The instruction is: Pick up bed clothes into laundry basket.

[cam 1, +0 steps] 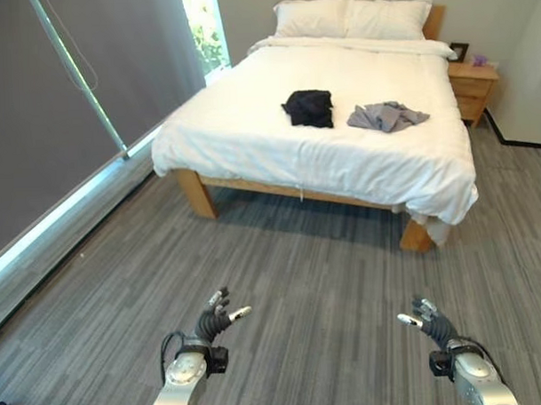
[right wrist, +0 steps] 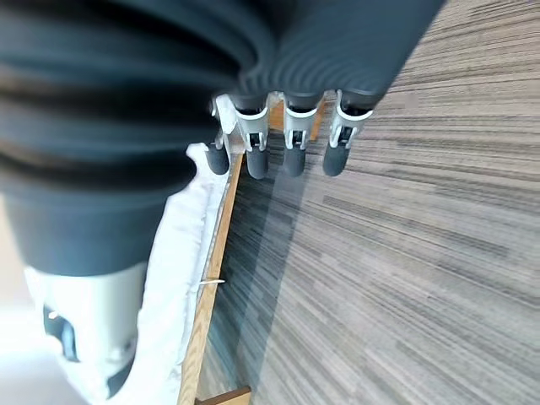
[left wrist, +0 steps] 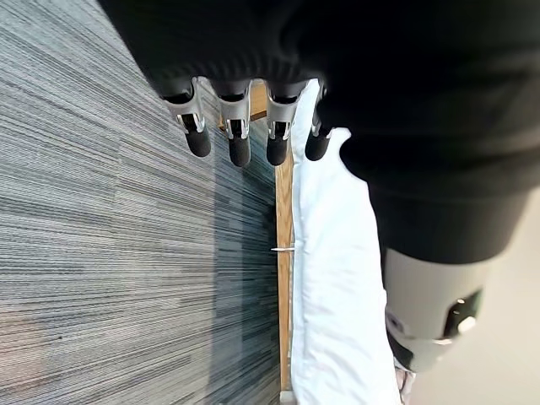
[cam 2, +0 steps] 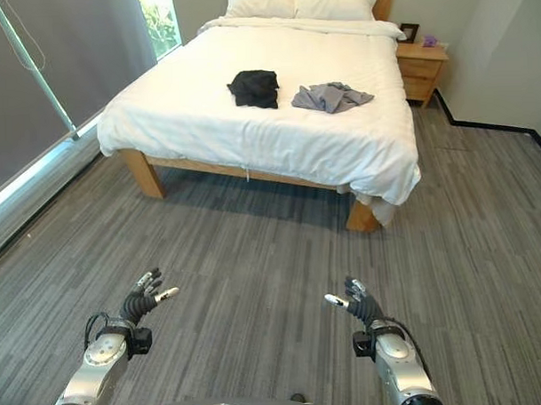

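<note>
Open carpet floor (cam 1: 309,281) before bed (cam 1: 251,141)

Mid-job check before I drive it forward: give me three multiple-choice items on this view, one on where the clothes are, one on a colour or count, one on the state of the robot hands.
1. Where do the clothes lie?
A. on the bed
B. on the floor
C. on the nightstand

2. How many garments show on the bed, and in what colours?
A. one, white
B. two, one black and one grey
C. three, all black

3. What state are the robot hands in?
A. both shut on cloth
B. left one holding the grey garment
C. both open and holding nothing

Answers:
1 A: the black garment and the grey garment rest on the bed.
2 B: two garments, one black, one grey.
3 C: the left robot hand and right robot hand hang over the floor, fingers relaxed.
</note>
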Robot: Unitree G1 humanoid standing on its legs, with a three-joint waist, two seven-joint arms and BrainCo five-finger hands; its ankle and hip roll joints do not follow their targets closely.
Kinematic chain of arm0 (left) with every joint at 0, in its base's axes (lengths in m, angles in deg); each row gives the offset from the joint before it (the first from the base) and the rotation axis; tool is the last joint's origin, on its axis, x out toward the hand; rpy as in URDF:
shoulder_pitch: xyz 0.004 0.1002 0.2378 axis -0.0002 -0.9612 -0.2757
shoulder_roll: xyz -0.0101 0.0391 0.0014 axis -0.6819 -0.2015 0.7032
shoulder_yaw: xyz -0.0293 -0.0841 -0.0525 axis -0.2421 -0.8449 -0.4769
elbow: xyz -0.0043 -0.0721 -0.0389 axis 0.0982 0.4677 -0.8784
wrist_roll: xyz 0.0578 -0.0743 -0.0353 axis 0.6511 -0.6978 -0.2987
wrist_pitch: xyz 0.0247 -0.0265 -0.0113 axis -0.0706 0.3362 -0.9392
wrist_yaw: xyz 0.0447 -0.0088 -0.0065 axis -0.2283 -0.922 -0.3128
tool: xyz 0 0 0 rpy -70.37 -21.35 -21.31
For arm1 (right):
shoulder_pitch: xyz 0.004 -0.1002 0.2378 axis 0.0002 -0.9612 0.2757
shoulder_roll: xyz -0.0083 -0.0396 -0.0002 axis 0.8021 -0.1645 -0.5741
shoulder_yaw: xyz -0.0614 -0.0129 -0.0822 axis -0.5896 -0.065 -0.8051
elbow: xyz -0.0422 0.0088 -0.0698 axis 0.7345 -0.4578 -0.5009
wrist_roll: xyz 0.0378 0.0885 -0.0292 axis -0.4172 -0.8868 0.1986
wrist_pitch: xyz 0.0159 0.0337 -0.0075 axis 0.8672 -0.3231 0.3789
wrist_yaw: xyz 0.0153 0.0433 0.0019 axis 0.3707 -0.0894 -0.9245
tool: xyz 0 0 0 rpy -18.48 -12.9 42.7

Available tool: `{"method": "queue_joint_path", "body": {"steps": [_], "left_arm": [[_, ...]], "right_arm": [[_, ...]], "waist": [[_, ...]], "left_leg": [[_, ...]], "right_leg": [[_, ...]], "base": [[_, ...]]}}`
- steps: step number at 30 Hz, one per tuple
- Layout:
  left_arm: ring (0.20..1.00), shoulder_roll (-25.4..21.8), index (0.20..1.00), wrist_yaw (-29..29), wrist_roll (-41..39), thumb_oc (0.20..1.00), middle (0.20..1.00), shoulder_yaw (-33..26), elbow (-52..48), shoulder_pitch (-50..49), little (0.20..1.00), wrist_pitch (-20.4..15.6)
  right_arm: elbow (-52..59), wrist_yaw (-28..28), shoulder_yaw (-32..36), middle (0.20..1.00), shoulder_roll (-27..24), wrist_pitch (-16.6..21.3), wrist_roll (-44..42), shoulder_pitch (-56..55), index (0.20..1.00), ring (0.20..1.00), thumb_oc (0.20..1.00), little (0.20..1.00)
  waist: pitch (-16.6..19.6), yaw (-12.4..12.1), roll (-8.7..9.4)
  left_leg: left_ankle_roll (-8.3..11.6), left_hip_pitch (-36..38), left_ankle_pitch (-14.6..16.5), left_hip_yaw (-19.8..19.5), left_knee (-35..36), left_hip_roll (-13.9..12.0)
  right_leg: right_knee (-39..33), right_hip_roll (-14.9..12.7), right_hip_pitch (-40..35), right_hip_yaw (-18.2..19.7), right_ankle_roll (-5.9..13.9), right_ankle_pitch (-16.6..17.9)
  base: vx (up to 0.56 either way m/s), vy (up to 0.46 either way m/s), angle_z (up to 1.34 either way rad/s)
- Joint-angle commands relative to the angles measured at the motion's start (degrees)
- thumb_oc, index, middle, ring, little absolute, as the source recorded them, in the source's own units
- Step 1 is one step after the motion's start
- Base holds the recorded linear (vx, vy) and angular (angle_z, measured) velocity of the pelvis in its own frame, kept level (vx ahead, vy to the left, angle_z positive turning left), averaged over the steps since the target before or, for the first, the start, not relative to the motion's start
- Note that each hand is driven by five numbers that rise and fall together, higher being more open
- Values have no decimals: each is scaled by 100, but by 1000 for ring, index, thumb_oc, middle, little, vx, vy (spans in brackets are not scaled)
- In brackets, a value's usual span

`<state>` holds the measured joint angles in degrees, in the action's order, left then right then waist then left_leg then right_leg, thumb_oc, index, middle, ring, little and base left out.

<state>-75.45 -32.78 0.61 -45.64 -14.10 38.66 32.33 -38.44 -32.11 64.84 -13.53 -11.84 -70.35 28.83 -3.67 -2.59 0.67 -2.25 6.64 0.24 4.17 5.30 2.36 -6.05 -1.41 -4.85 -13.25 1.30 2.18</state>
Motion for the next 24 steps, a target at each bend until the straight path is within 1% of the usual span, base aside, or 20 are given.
{"method": "queue_joint_path", "body": {"steps": [1,5,6,8,14,16,17,21,22,24], "left_arm": [[1000,-102,1000,-213,175,1000,1000,-407,33,-23,1000,-447],[1000,-80,1000,-142,96,1000,1000,-446,-122,-252,1000,-464],[1000,-74,1000,-126,43,1000,1000,-407,-166,-194,1000,-457],[1000,-77,1000,-145,-1,1000,1000,-358,-121,-88,1000,-462],[1000,-95,1000,-199,-226,1000,1000,-242,-237,214,1000,-492],[1000,-114,1000,-187,-196,1000,1000,-216,-283,243,1000,-481],[1000,-221,1000,-116,-46,1000,1000,-156,-358,320,1000,-447],[1000,-338,1000,-47,113,1000,1000,-165,-467,288,1000,-427],[1000,-308,1000,-97,48,1000,1000,-234,-472,253,1000,-436],[1000,-305,1000,-102,26,1000,1000,-240,-471,264,1000,-440]], "right_arm": [[508,-143,-28,1000,71,375,-246,110,1000,1000,1000,1000],[522,-45,152,1000,66,453,-261,56,1000,1000,1000,1000],[471,90,158,1000,63,445,-122,138,1000,1000,1000,1000],[419,130,137,1000,95,448,-134,206,1000,1000,1000,1000],[584,126,50,1000,133,461,-210,260,1000,1000,1000,1000],[628,109,26,1000,105,444,-133,253,1000,1000,1000,1000],[750,177,-33,1000,-29,353,294,312,1000,1000,1000,1000],[913,84,-2,1000,-66,320,270,325,1000,1000,1000,1000],[1030,87,54,1000,-83,329,309,320,1000,1000,1000,1000],[1031,101,55,1000,-104,339,349,335,1000,1000,1000,1000]], "waist": [[-31,-134,342],[-21,-122,357],[-5,-129,352],[-4,-139,346],[-18,-82,331],[-24,-72,330],[-45,-49,332],[-65,-46,336],[-84,-49,350],[-88,-71,354]], "left_leg": [[239,-280,32,-704,-30,-154],[219,-230,69,-678,-30,-147],[214,-225,81,-679,-30,-135],[210,-229,81,-693,-30,-130],[200,-281,83,-682,-30,-115],[196,-286,84,-679,-30,-112],[192,-294,90,-652,-30,-111],[172,-288,130,-563,-30,-101],[143,-299,160,-492,-30,-89],[130,-323,165,-456,-30,-84]], "right_leg": [[105,-526,-211,-12,508,-130],[105,-534,-257,-3,508,-140],[105,-540,-267,-8,514,-143],[105,-542,-267,-19,517,-138],[105,-553,-196,19,526,-124],[105,-551,-183,34,526,-121],[105,-554,-153,57,537,-114],[105,-553,-110,129,569,-96],[105,-571,-75,177,616,-74],[105,-580,-46,217,628,-57]], "base": [[0,0,0],[32,11,-1],[0,0,0],[0,0,0],[0,0,0],[0,0,0],[0,0,0],[20,22,-6],[36,54,-19],[16,47,-16]]}}
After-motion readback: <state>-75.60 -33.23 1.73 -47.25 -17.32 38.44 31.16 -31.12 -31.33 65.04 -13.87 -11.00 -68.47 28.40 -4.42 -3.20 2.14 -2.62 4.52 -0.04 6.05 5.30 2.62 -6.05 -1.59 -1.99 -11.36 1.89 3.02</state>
